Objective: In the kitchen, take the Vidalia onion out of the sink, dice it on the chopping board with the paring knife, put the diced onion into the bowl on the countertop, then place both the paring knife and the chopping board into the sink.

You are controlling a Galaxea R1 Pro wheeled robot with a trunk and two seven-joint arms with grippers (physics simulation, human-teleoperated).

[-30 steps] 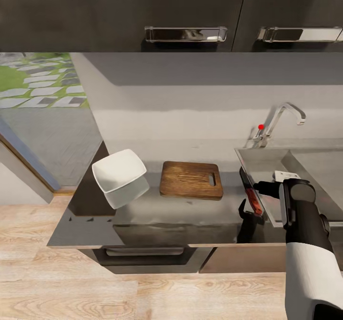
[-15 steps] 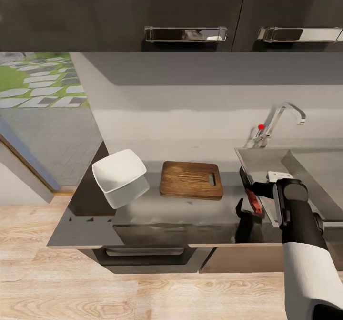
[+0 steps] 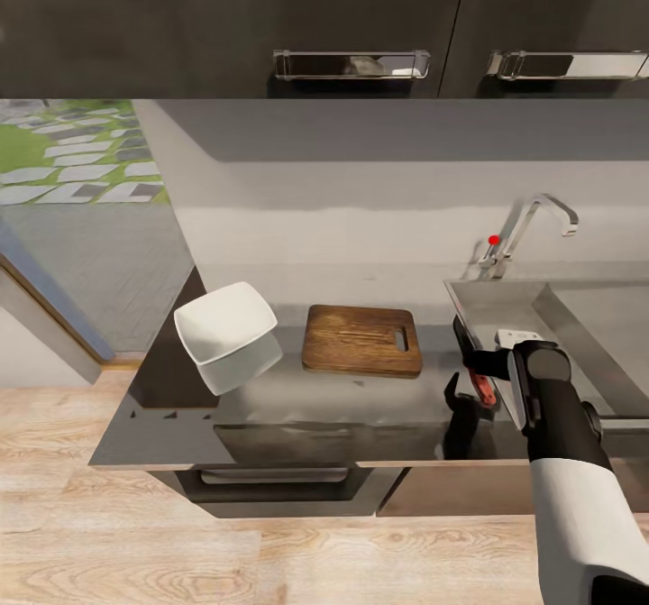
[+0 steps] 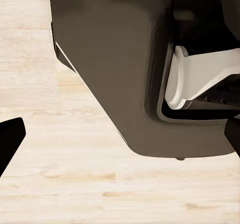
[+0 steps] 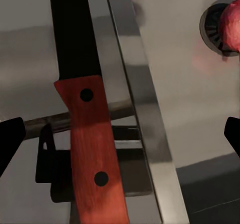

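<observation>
The paring knife lies on the countertop right beside the sink, its red handle toward me and its dark blade pointing away. My right gripper hovers just over the handle, open, one fingertip on each side of it and neither touching. The Vidalia onion rests in the basin next to the drain. The chopping board lies bare in the middle of the counter, and the white bowl sits left of it. My left gripper hangs open above the wood floor.
A chrome faucet with a red knob stands behind the sink. The sink's steel rim runs right alongside the knife. Dark upper cabinets hang over the counter. The counter ends at the left, just beyond the bowl.
My right arm has shifted left and a little toward me, bringing the open gripper closer over the knife handle. Knife, board and bowl have not moved.
</observation>
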